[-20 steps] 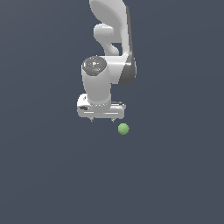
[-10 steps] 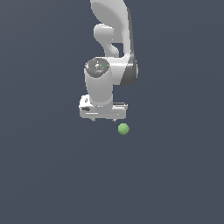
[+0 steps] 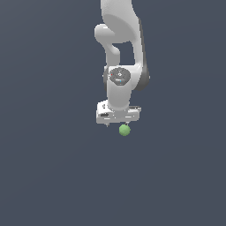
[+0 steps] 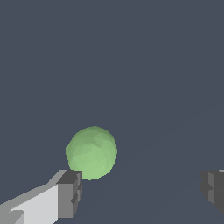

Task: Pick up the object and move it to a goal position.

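Approach step: my gripper [image 4: 140, 192] spread wide, green ball [image 4: 92, 152] just beside one fingertip; I'd centre, descend, close.

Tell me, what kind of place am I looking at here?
Most likely a computer simulation, not a real room. A white robot arm hangs over a flat, featureless dark grey floor, its gripper open near one plain green ball. No walls, furniture or clutter show.
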Controlling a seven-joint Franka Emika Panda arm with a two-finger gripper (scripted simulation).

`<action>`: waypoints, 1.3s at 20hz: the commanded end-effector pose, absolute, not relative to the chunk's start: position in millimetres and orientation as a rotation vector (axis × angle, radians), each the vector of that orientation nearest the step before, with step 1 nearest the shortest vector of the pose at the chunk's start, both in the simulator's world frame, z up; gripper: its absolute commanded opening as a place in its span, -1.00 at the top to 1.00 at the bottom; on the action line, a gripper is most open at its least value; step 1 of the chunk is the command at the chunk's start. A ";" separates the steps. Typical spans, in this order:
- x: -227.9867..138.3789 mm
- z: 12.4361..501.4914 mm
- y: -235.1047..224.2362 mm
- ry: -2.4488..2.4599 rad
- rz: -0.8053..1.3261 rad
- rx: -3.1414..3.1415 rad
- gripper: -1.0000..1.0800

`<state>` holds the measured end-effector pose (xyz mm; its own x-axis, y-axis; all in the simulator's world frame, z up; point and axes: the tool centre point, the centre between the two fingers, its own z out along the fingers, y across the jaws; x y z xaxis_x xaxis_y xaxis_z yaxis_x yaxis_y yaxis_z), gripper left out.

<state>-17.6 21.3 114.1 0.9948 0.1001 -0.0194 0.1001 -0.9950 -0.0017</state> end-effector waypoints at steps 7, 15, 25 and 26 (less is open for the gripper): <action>-28.2 90.5 63.1 -0.307 0.002 -3.127 -0.92; -29.1 84.0 64.8 -0.313 0.003 -3.126 -0.92; -30.2 42.6 65.7 -0.317 0.001 -3.125 -0.92; -30.0 40.9 66.0 -0.318 0.000 -3.125 -0.92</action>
